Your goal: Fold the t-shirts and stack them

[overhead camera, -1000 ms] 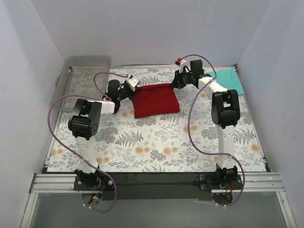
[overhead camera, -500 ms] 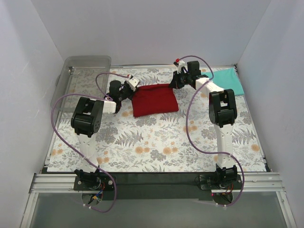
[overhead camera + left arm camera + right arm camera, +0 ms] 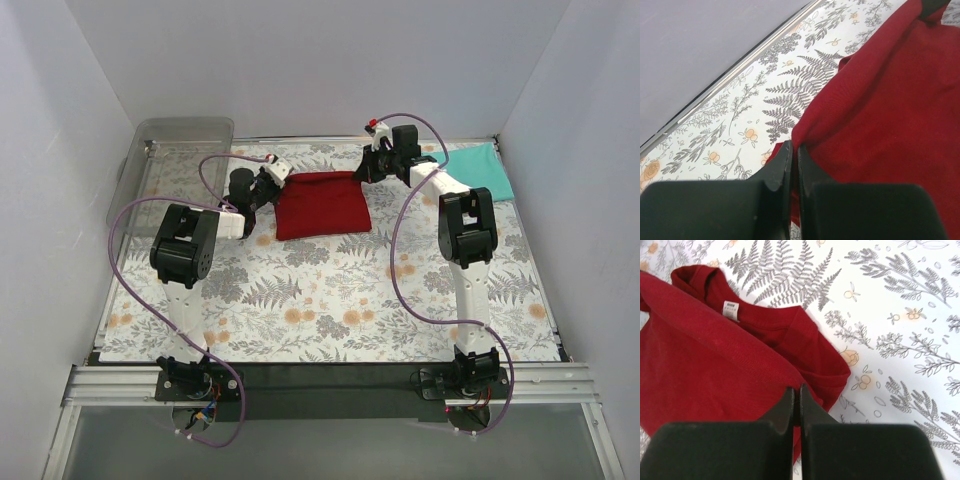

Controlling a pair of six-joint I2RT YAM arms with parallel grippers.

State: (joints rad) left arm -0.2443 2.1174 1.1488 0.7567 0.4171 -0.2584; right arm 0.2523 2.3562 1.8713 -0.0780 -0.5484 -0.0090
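The dark red t-shirt [image 3: 320,203] lies folded at the back middle of the table. My left gripper [image 3: 272,180] is shut on its far left corner; in the left wrist view [image 3: 794,150] the cloth [image 3: 890,100] runs from between the jaws. My right gripper [image 3: 364,172] is shut on its far right corner; in the right wrist view [image 3: 796,392] the red cloth [image 3: 710,365] with a white neck label [image 3: 731,310] lies under the jaws. The teal t-shirt [image 3: 482,170] lies flat and folded at the back right.
A clear plastic tray [image 3: 180,140] stands at the back left corner. The table [image 3: 330,300] has a floral fern-print cover. White walls close in the back and both sides.
Both grippers have drawn the top layer of the red shirt toward the back of the table. The shirt's near edge has moved back and the shape is now a squarer rectangle.
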